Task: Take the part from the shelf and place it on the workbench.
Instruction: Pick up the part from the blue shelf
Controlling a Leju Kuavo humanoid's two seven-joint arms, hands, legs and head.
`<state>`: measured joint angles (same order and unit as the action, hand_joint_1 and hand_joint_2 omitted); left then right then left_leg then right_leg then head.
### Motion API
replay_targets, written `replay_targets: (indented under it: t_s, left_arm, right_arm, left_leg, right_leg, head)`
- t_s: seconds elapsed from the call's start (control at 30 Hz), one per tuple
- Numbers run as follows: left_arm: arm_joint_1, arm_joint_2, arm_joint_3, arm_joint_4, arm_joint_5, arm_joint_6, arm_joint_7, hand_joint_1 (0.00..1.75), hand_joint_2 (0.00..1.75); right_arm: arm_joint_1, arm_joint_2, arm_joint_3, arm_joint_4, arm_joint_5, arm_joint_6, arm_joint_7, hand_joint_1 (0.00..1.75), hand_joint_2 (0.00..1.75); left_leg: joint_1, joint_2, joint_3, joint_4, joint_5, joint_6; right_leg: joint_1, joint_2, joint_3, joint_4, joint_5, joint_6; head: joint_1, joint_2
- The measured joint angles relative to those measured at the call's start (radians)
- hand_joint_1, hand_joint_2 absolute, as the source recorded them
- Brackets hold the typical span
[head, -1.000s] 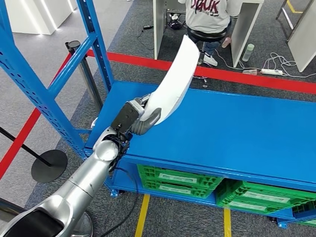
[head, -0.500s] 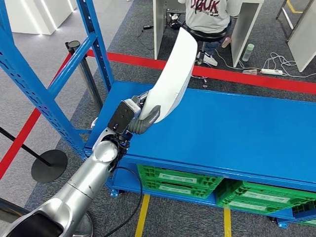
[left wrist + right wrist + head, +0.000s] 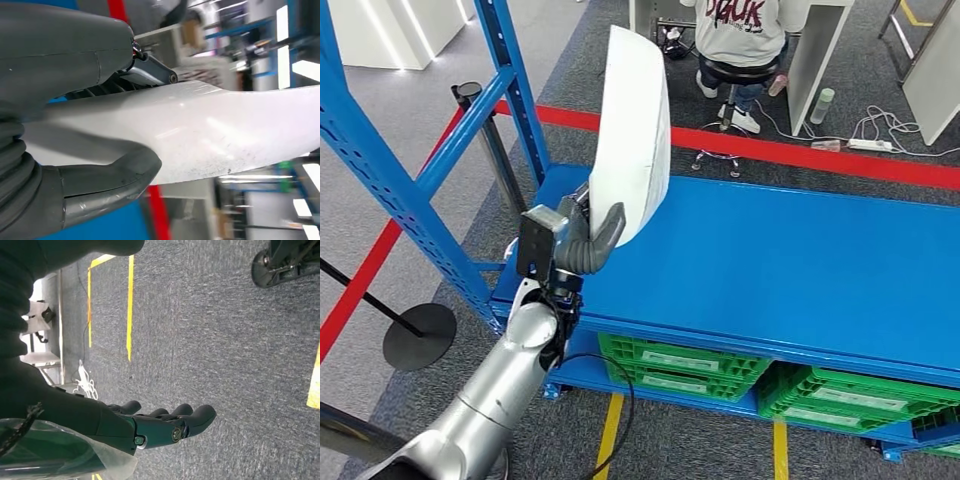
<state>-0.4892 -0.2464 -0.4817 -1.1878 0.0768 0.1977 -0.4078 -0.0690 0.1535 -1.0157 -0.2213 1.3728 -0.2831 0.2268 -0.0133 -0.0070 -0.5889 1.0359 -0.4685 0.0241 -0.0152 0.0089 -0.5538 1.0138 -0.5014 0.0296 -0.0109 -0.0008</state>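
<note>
A: Where is the part right now?

B: The white curved part [image 3: 631, 130] is up in the air, held by the left hand [image 3: 580, 240] over the near-left end of the blue desk [image 3: 803, 270]. It stands nearly upright, its narrower end high above the hand and its lower end clamped in the grasp. It does not touch the desk.

A: How are the fingers on it?

B: In the left wrist view the thick grey thumb [image 3: 113, 177] presses one face of the part [image 3: 211, 130] and the darker fingers [image 3: 151, 67] lie against the other, so the hand [image 3: 68, 115] is grasping it firmly.

A: And the other hand?

B: The right hand [image 3: 158, 425] hangs over grey carpet [image 3: 226, 330] marked with yellow tape lines [image 3: 130, 300]. Its fingers are stretched out loosely, slightly apart, holding nothing. Something clear, perhaps plastic sheeting, lies close behind it, but the view is too poor to tell.

A: What else is around?

B: A blue shelf frame [image 3: 418, 190] stands left of the desk. Green crates [image 3: 682, 365] sit under the desk. Beyond it, red tape [image 3: 803, 150] runs across the floor, and a person in a white shirt [image 3: 743, 30] sits on a stool at a white table.
</note>
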Motion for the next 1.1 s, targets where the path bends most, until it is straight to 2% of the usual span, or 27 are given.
replay_targets:
  t_s: [0.13, 0.27, 0.37, 0.57, 0.9, 1.03, 1.1]
  left_arm:
    - [0.122, 0.007, -0.025, -0.145, 0.058, -0.054, -0.101, 1.75, 1.75]
    - [0.202, 0.019, -0.041, -0.245, 0.111, -0.132, -0.149, 1.75, 1.75]
    - [0.241, 0.023, -0.041, -0.302, 0.104, -0.144, -0.166, 1.75, 1.75]
    - [0.262, 0.036, -0.043, -0.332, 0.066, -0.176, -0.118, 1.75, 1.75]
    - [0.257, 0.043, -0.059, -0.320, 0.144, -0.297, -0.045, 1.75, 1.75]
    - [0.260, 0.044, -0.059, -0.313, 0.170, -0.323, -0.032, 1.75, 1.75]
    - [0.272, 0.048, -0.057, -0.314, 0.156, -0.314, -0.050, 1.75, 1.75]
  right_arm:
    - [0.001, 0.003, -0.010, 0.000, -0.007, 0.000, -0.014, 0.00, 1.75]
    - [0.001, 0.004, -0.011, 0.000, -0.009, 0.001, -0.019, 0.00, 1.75]
    - [0.002, 0.005, -0.012, 0.000, -0.009, 0.002, -0.019, 0.00, 1.75]
    - [0.002, 0.006, -0.018, 0.000, -0.014, 0.001, -0.018, 0.00, 1.75]
    - [0.001, 0.008, -0.028, 0.000, -0.009, 0.004, -0.025, 0.00, 1.75]
    - [0.001, 0.009, -0.031, 0.000, -0.011, 0.002, -0.070, 0.00, 1.75]
    - [0.002, 0.010, -0.031, 0.000, -0.007, -0.010, -0.137, 0.00, 1.75]
  left_leg:
    - [0.000, 0.000, -0.001, 0.000, 0.000, 0.000]
    - [0.000, 0.000, -0.001, 0.000, 0.000, 0.000]
    - [0.000, 0.000, -0.001, 0.000, 0.000, 0.000]
    - [0.000, 0.000, -0.001, 0.000, 0.000, 0.000]
    - [0.000, 0.000, -0.001, 0.000, 0.000, 0.000]
    - [0.000, 0.000, -0.001, 0.000, 0.000, 0.000]
    - [0.000, 0.000, -0.001, 0.000, 0.000, 0.000]
  right_leg:
    - [0.000, -0.001, -0.001, 0.000, -0.001, 0.000]
    - [0.000, -0.001, -0.001, 0.000, -0.001, 0.000]
    - [0.000, -0.001, -0.001, 0.000, -0.001, 0.000]
    - [0.000, -0.001, -0.001, 0.000, -0.001, 0.001]
    - [0.000, -0.001, -0.001, 0.000, 0.000, 0.001]
    - [0.000, -0.001, -0.001, 0.000, 0.000, 0.001]
    - [0.000, 0.000, -0.001, 0.000, 0.000, 0.001]
  head:
    - [0.000, 0.000]
    - [0.000, 0.000]
    - [0.000, 0.000]
    - [0.000, 0.000]
    - [0.000, 0.000]
    - [0.000, 0.000]
    - [0.000, 0.000]
